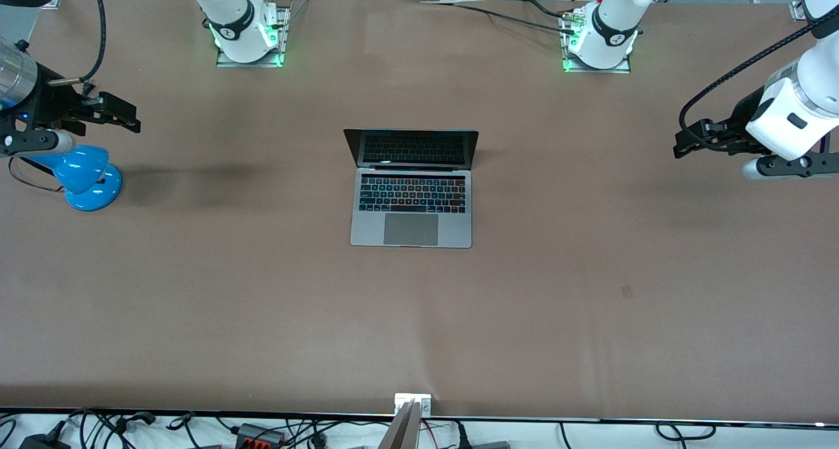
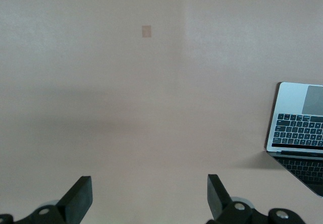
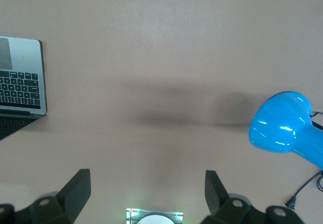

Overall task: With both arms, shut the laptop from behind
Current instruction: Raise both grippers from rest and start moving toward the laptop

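Laptop (image 1: 411, 190) sits open mid-table, screen upright and facing the front camera, well apart from both grippers. Your left gripper (image 1: 685, 146) hangs over the table's left-arm end, fingers spread; your right gripper (image 1: 124, 116) hangs over the opposite end above a blue lamp (image 1: 88, 177), fingers likewise spread. Watch the lid: if one arm pushes sooner or harder, the hinge may twist or the base may slide. No brand or writing is readable; key legends are too small.
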You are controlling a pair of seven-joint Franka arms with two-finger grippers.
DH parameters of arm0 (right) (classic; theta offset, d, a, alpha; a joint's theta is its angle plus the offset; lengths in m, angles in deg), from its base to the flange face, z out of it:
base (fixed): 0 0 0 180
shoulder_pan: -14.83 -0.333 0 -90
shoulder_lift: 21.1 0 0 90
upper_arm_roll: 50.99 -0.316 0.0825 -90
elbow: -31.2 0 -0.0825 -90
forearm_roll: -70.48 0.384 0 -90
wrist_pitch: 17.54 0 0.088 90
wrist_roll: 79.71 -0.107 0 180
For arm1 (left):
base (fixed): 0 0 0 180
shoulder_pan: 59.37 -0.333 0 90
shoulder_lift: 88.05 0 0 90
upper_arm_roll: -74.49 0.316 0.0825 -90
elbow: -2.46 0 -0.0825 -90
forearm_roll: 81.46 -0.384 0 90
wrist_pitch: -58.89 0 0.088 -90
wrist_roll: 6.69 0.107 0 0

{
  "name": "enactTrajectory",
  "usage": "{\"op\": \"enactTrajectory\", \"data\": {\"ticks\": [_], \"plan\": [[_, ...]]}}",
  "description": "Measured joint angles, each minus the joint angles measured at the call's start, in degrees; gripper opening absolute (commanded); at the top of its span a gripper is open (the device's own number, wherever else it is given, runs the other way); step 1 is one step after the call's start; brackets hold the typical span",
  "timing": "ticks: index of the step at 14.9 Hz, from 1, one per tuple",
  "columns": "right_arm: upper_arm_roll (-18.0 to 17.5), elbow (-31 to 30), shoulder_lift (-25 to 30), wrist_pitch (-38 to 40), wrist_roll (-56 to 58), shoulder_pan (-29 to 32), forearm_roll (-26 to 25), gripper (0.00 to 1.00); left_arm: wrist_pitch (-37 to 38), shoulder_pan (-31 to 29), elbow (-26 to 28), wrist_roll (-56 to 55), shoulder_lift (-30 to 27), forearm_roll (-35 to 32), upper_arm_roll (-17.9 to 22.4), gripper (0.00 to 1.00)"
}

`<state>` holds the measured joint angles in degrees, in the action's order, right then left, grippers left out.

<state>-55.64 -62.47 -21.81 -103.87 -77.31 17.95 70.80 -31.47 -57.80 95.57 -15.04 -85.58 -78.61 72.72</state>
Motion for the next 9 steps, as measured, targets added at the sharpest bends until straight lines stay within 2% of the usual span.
{"op": "enactTrajectory", "data": {"ticks": [9], "plan": [[-0.1, 0.1, -0.6, 0.0, 0.2, 0.0, 0.0, 1.00, 0.0, 0.0, 0.0, 0.0, 0.0, 0.0, 0.0, 1.00]]}}
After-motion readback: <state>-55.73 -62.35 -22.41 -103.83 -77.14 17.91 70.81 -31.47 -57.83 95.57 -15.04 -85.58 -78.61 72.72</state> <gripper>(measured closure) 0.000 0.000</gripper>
